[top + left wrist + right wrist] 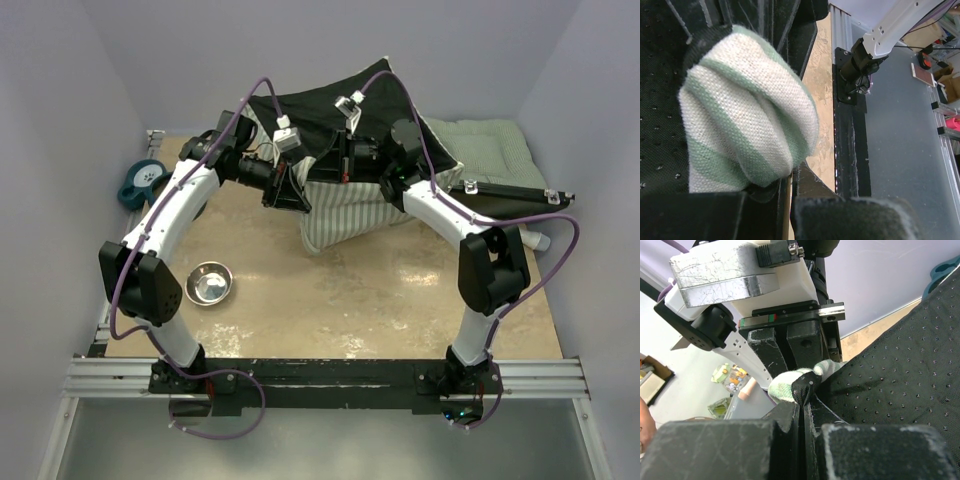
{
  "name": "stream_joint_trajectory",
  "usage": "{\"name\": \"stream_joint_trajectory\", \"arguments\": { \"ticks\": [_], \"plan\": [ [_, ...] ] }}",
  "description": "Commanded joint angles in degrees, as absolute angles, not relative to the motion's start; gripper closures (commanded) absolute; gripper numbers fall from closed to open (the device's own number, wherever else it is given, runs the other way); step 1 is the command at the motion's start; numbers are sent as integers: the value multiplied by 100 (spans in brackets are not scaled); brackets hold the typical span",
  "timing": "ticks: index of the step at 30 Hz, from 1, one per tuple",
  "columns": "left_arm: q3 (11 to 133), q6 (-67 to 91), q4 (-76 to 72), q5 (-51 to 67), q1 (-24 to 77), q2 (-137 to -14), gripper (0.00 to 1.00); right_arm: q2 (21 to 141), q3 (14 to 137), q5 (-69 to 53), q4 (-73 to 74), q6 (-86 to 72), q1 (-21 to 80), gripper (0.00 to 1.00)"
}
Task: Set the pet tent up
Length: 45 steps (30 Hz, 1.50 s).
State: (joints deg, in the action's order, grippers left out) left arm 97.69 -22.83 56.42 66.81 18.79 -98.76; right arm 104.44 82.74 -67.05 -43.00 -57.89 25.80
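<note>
Clearly both arms meet at the large pale green-and-white striped fabric pet tent [345, 215]. It sits in the upper middle of the overhead view on the beige counter [400, 290], just in front of a green quilted cushion [490, 150] at the upper right. Its black dotted panel [320, 115] is raised like a roof while the striped cloth hangs loose beneath it, so the tent looks only partly up.

The left claw [288, 192] is pressed together on a bunched fold of striped cloth, which takes up the left part of the left wrist view. The right claw [805, 392] is likewise pinched tight, catching the edge where black dotted material meets striped cloth, right next to the other claw. Holding two neighbouring spots on one seam probably lets the arms pull the cloth taut and spread the wall.

No pole is visible, so I cannot tell how the frame stands. A round steel bowl [208, 283] lies well apart at the lower left.
</note>
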Motion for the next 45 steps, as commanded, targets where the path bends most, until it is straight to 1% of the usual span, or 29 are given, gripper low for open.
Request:
{"name": "stream_joint_trajectory", "arguments": {
  "ticks": [1, 4, 17, 22, 29, 35, 38, 39, 41, 45],
  "plan": [
    [9571, -2013, 6223, 5458, 2004, -10336, 100, 9897, 8350, -6231, -5229, -5916, 2619, 100],
    [9676, -1890, 6170, 5554, 1916, -10292, 100, 9800, 8209, -6319, -5142, -5574, 2619, 100],
    [10292, -1749, 5714, 5968, 1863, -9853, 100, 9721, 8367, -6381, -2884, -3298, 2654, 100],
    [10239, -1626, 5380, 6170, 1863, -9572, 100, 9756, 8455, -6258, -2410, -2858, 2654, 100],
    [10239, -1380, 5142, 5995, 1863, -9457, 100, 9782, 8631, -6205, -1697, -2136, 2654, 100],
    [10222, -1415, 5308, 5643, 1872, -9755, 100, 9782, 8736, -6302, -1740, -2022, 2654, 100],
    [10012, -1634, 5484, 5765, 1828, -9747, 77, 9809, 8859, -6381, -1688, -2021, 2637, 100],
    [9828, -1643, 5423, 5844, 1785, -9677, 72, 9809, 8903, -6355, -1679, -2021, 2619, 100],
    [9154, -1434, 4847, 6194, 1670, -9388, 66, 9800, 8956, -6328, -1766, -2091, 2602, 100],
    [7834, -381, 2809, 6582, 1459, -8614, 66, 9782, 8965, -6372, -1986, -2320, 2584, 100]
  ]
}}
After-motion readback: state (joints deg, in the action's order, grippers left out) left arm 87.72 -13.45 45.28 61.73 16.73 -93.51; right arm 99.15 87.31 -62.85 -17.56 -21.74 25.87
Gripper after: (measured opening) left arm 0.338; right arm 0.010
